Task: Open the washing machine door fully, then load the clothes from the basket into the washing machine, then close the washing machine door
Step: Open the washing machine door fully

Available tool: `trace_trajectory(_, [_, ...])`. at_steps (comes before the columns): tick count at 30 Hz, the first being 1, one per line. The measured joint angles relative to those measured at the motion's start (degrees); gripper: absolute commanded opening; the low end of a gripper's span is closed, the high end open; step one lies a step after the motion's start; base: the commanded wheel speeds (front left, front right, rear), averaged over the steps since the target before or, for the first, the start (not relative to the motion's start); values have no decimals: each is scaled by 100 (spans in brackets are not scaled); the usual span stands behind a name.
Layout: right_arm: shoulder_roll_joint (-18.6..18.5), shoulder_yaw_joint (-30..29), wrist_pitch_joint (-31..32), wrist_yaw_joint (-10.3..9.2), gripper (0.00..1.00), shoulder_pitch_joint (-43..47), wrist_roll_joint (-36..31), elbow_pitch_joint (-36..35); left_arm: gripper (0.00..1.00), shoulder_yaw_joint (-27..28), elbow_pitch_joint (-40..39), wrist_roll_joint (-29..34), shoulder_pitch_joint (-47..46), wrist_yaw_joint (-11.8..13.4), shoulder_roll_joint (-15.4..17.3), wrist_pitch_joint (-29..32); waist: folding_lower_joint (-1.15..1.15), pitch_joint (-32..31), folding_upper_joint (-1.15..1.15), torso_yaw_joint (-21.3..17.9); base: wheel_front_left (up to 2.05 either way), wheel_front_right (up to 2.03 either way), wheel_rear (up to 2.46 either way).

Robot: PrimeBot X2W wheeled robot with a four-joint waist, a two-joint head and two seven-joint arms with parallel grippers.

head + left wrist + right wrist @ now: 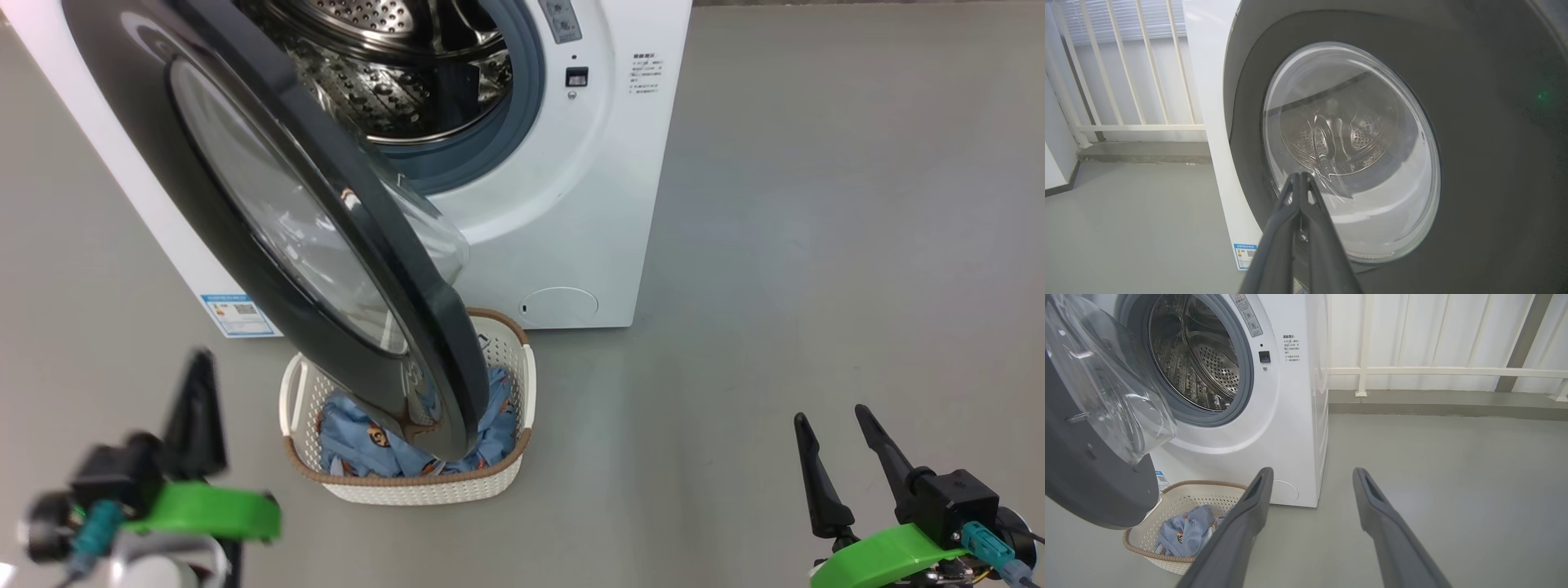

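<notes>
The floor (816, 245) is smooth and grey, and it looks a bit brighter where the light falls on it. At the back it meets a low grey step (1433, 402) that runs along the room. A white fence (1445, 370) stands on the step, with thin upright bars and one long bar across. Behind it is a white wall (1412, 330) with upright lines. A darker post (1523, 343) leans at one end. At the other end, white blinds (1098, 20) hang behind the bars.

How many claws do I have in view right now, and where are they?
2. The left claw, shut, at the head view's lower left, beside the basket; the right claw, open, at lower right.
</notes>
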Motion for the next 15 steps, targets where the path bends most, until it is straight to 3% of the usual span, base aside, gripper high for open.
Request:
trace_trajectory(9, [2,-4,0,0,100,-1,-53,-73,0,326,-1257,250,-726,278,110,-14,0,56,0,58,0,0,0])
trace_trajectory(15, [5,-2,0,0,100,-1,-53,-199,0,-264,-2005,308,-1192,266,46,-15,0,46,0,136,0,0,0])
